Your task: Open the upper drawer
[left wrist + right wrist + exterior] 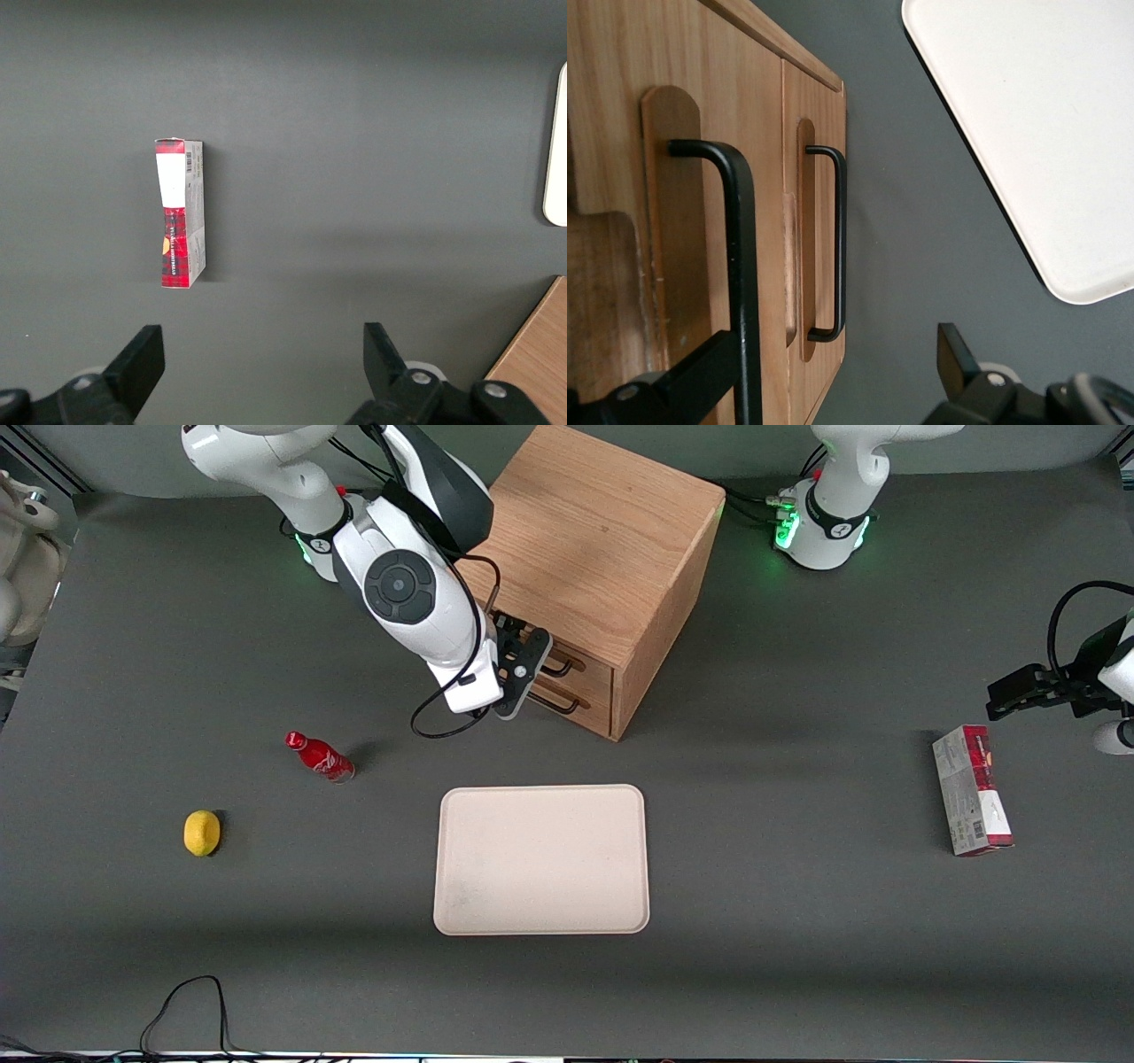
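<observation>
The upper drawer (592, 666) (611, 133) is the top one of two in the light-oak cabinet (594, 540); its front looks flush with the lower drawer (589, 708) (819, 106). My right gripper (523, 673) (833, 341) hangs open in front of the drawer fronts, level with the upper black bar handle (560, 664) (744, 266). In the right wrist view that bar runs just inside one finger (700, 372), with the second finger (957, 354) well apart over the table. The lower handle (560, 703) (840, 239) is also between them, farther off.
A cream tray (540, 859) (1028, 133) lies on the grey table nearer the front camera than the cabinet. A small red cola bottle (321, 756) and a lemon (201, 833) sit toward the working arm's end. A red-and-white box (970, 790) (180, 212) lies toward the parked arm's end.
</observation>
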Controlling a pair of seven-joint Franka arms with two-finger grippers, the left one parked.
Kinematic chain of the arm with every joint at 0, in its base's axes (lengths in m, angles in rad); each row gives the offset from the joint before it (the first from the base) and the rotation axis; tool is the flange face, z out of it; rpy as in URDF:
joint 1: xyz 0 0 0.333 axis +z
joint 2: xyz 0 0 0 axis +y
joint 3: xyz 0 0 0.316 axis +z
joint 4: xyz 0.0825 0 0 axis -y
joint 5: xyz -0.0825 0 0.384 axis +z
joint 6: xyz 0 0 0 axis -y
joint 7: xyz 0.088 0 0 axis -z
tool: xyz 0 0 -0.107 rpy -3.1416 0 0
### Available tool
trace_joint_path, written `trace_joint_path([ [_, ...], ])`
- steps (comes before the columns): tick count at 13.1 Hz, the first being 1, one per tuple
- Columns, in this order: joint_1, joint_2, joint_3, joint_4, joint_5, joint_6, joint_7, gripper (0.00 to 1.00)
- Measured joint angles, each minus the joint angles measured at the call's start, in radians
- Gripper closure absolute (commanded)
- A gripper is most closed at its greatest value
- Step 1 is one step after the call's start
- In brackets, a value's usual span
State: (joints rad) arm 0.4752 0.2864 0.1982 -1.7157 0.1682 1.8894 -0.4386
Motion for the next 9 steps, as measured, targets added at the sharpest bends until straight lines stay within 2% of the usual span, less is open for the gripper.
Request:
trace_joint_path([
  [9,0.000,-0.001,0.001,0.001,0.000,0.000,-0.056,0.00],
])
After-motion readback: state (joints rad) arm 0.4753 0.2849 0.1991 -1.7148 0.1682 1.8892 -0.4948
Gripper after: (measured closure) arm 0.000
